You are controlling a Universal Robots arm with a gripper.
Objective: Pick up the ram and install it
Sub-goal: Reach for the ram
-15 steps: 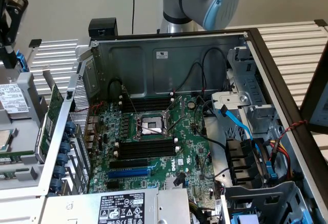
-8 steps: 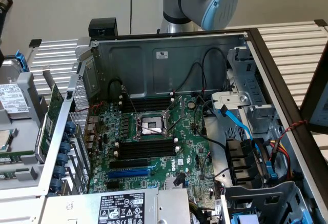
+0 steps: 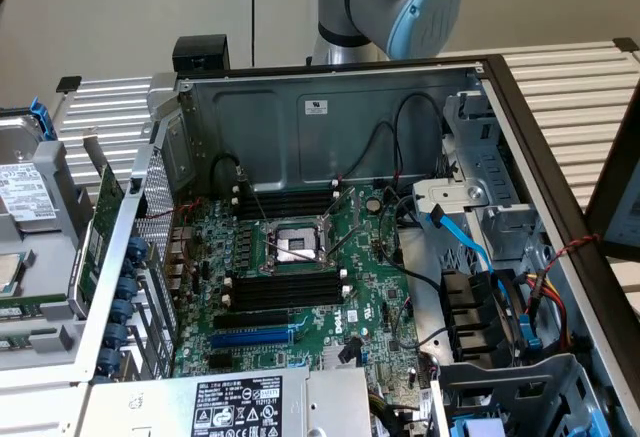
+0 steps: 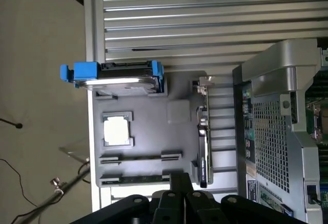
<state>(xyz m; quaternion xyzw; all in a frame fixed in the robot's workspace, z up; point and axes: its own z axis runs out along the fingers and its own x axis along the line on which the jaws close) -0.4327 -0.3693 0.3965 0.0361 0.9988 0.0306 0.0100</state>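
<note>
The ram point(image 3: 42, 308) is a thin green stick lying in the grey parts tray point(image 3: 60, 182) outside the case, at the exterior view's left. In the wrist view the same tray point(image 4: 154, 112) has two long stick holders point(image 4: 141, 158). A thin strip point(image 4: 134, 181) sits in the one nearer my gripper, and I cannot tell whether it is the ram. My gripper point(image 4: 179, 179) hangs above that end of the tray, shut, with nothing between its fingers. The black memory slots point(image 3: 288, 290) on the motherboard point(image 3: 370, 287) stand bare beside the processor socket point(image 3: 292, 245).
The tray also carries a hard drive in a blue caddy point(image 4: 118, 75), a processor chip point(image 4: 117, 130) and a green expansion card point(image 4: 204, 131) on edge. The open computer case point(image 3: 330, 117) has its perforated wall point(image 4: 269, 131) close to the tray. Cables point(image 3: 470, 247) fill the drive bay side.
</note>
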